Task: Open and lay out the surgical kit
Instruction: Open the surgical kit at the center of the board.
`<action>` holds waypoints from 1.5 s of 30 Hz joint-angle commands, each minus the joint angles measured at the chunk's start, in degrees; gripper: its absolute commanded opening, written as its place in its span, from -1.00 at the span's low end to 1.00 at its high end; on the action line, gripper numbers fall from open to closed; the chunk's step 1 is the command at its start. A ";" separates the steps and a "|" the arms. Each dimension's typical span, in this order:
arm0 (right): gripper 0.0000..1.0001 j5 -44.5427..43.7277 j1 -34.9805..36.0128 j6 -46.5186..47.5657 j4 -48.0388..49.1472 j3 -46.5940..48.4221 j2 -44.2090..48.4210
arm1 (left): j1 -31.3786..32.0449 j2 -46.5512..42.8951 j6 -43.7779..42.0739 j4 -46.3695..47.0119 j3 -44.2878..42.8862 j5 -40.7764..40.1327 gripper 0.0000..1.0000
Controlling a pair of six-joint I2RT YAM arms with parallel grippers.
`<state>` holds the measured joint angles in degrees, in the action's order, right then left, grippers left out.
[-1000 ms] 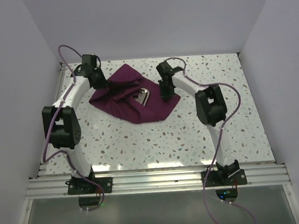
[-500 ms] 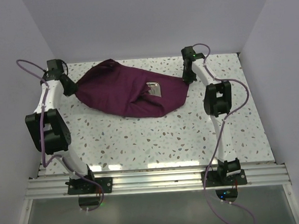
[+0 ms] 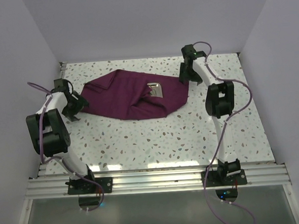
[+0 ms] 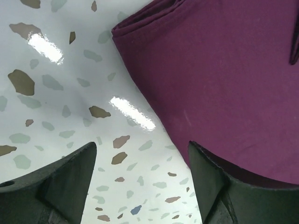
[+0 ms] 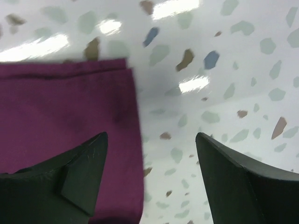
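Looking down from above, purple cloth (image 3: 133,95) lies half unfolded on the far counter (image 3: 156,137), steel tray (image 3: 155,88) peeking out. Left wrist view: left fingers (image 4: 60,182) spread, empty, beside its edge. Right wrist: right fingers (image 5: 70,179) likewise, over its corner. Unwrapping seems underway; next, pinch the fold covering the tray.

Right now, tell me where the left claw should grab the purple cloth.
Pinch the cloth at its folded left edge, where the layers stack into a thick lip beside the open left claw. Come in low from the left, probably; that end lies flat and away from the tray.
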<state>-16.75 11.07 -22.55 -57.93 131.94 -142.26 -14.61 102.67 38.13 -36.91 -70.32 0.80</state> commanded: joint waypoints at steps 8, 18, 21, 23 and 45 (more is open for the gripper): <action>0.61 20.78 15.20 -3.29 5.99 1.30 11.39 | 1.07 -3.19 -2.09 7.28 -2.35 -0.62 0.42; 0.59 19.57 16.09 -3.30 2.30 -2.03 11.03 | 8.45 9.38 -1.58 16.16 -15.18 -1.06 0.20; 0.59 18.34 16.09 -2.15 1.77 -5.89 13.75 | 9.33 12.28 0.79 20.11 -16.59 0.78 0.20; 0.59 17.72 16.09 -1.45 1.77 -9.06 15.95 | 10.04 14.39 1.51 22.30 -17.12 0.44 0.20; 0.58 18.95 11.61 -0.39 1.24 -16.10 20.44 | 11.98 34.78 7.29 20.03 -44.36 -13.18 0.25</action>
<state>0.91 24.03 -23.53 -56.42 115.04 -123.57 -1.15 135.61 42.98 -16.71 -109.08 -7.07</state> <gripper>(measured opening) 0.796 0.626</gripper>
